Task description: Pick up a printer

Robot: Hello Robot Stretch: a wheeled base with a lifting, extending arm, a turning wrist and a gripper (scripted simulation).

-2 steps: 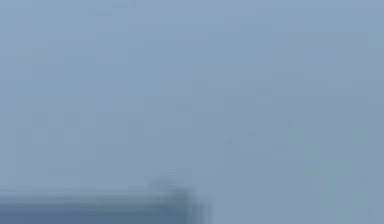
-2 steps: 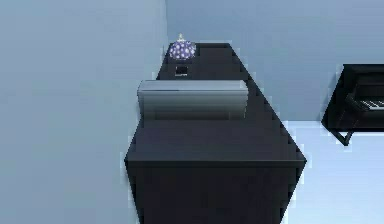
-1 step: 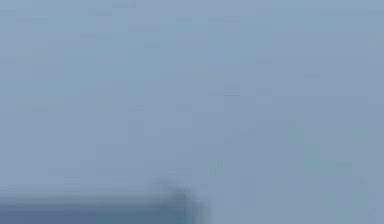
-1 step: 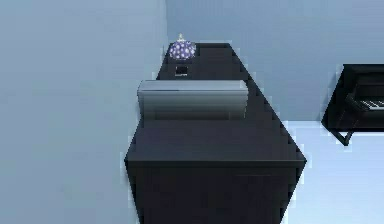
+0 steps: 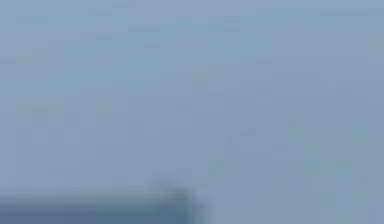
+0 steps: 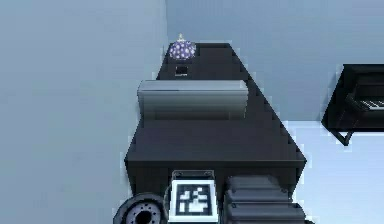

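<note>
Marker square (image 6: 193, 197) at 6 o'clock, gripper (image 6: 138, 212) at its 9, cannot tell if holding anything | printer (image 6: 192, 100): grey box at 12 o'clock on dark table (image 6: 255, 142) | advice: centre on it, extend slowly.

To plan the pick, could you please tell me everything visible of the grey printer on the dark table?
The printer is a wide, low grey box, plastic-looking, with rounded corners and a paler top edge. It sits level across the dark table, spanning most of its width. Only the tabletop appears to touch it.
</note>
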